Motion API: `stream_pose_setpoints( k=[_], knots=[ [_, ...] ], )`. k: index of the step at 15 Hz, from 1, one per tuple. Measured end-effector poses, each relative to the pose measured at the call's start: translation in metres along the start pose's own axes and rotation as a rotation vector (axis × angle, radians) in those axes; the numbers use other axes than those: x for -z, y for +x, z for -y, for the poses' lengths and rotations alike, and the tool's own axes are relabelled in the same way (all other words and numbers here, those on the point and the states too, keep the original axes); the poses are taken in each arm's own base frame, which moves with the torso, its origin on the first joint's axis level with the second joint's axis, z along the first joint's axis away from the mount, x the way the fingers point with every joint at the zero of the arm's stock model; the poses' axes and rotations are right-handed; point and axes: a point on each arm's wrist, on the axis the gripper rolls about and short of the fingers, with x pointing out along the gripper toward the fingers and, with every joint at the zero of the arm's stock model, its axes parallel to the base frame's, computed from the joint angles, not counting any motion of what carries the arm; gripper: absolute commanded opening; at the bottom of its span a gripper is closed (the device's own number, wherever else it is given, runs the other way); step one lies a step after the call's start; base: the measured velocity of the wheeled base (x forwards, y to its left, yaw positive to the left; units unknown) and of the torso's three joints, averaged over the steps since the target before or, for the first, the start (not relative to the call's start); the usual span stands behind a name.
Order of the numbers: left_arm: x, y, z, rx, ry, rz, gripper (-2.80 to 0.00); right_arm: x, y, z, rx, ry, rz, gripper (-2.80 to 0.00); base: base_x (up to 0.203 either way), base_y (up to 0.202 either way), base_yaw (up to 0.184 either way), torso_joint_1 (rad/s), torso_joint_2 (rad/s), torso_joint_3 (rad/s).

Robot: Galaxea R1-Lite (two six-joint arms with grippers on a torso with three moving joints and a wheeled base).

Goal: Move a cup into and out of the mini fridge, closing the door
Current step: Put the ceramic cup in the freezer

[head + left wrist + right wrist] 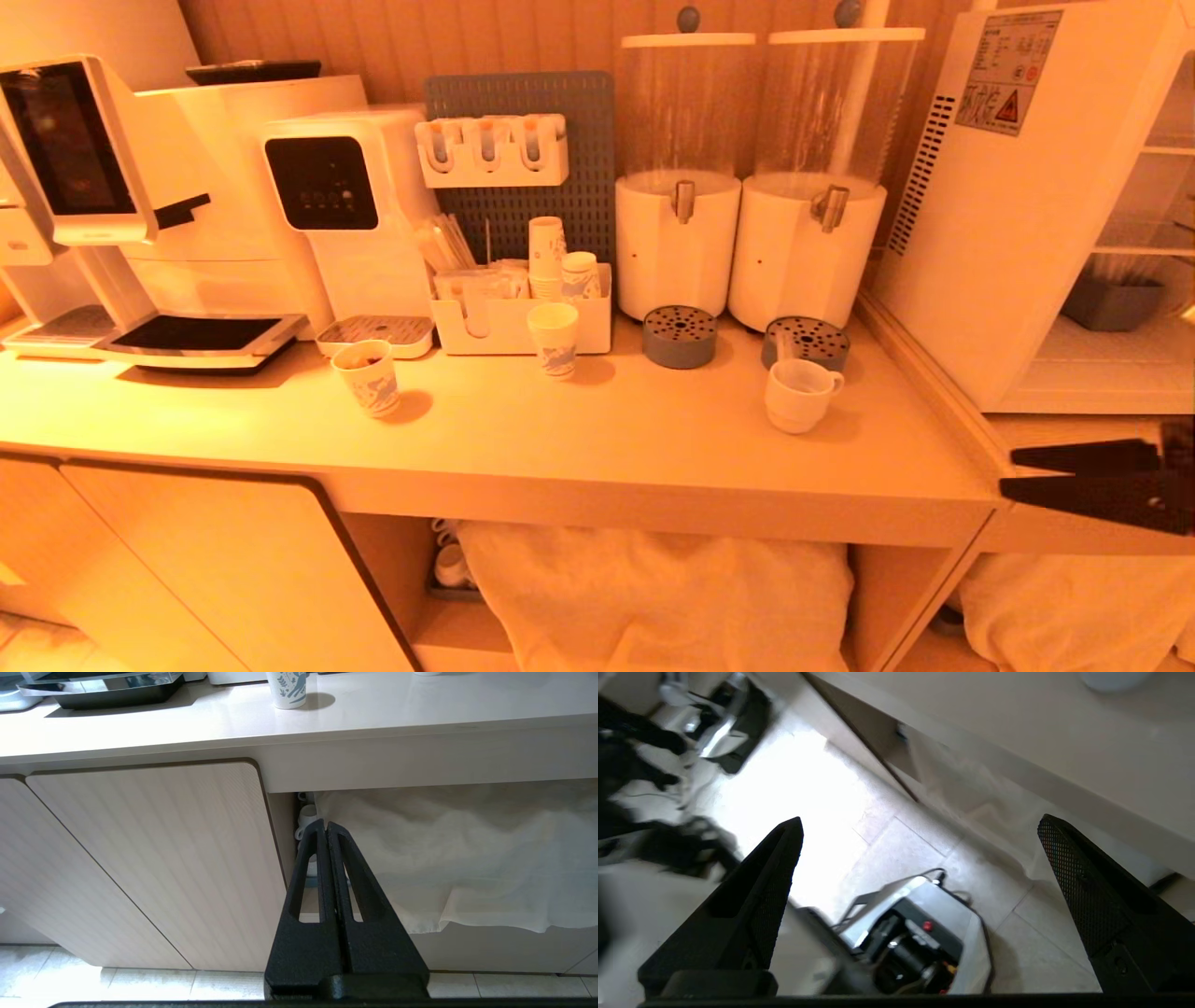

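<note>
The white cup (798, 394) stands upright on the counter (607, 439), handle toward the mini fridge (1018, 215), which sits at the counter's right end. Wire shelves show inside the fridge at the head view's right edge; I cannot make out the door. My right gripper (1008, 472) reaches in low from the right, in front of the counter's right corner and well short of the cup. Its fingers (775, 882) stand wide open around nothing, over the floor and my base (915, 933). My left gripper (325, 823) hangs shut and empty before the cabinet front (163, 868), below the counter.
Two blue-printed paper cups (369, 378) (554, 338) stand left of centre. Behind the cup are two drink dispensers (677, 243) (803, 252) with grey drip trays (808, 342). White drink machines (336, 215) fill the left. A white cloth (653, 588) hangs under the counter.
</note>
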Motion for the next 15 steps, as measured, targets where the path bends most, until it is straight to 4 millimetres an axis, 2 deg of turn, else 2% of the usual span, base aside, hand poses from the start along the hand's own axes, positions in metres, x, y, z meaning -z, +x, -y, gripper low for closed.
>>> stream_pose_setpoints(
  k=[3, 5, 8, 11, 15],
  knots=[
    [0.000, 0.000, 0.000, 0.001, 0.000, 0.000, -2.80, 0.024, 0.039, 0.048, 0.129, -0.040, 0.015, 0.00, 0.000, 0.000, 0.000, 0.000, 0.00, 0.000],
    [0.000, 0.000, 0.000, 0.001, -0.002, 0.000, -2.80, 0.034, 0.060, 0.068, 0.241, -0.095, 0.063, 0.00, 0.000, 0.000, 0.000, 0.000, 0.00, 0.000],
    [0.000, 0.000, 0.000, 0.001, -0.002, -0.001, -2.80, 0.039, 0.089, 0.084, 0.369, -0.183, 0.149, 0.00, 0.000, 0.000, 0.000, 0.000, 0.00, 0.000],
    [0.000, 0.000, 0.000, 0.002, -0.006, -0.001, -2.80, 0.041, 0.120, 0.095, 0.421, -0.266, 0.233, 0.00, 0.000, 0.000, 0.000, 0.000, 0.00, 0.000],
    [0.000, 0.000, 0.000, 0.002, -0.008, -0.001, -2.80, 0.037, 0.152, 0.097, 0.409, -0.328, 0.289, 0.00, 0.000, 0.000, 0.000, 0.000, 0.00, 0.000]
  ],
)
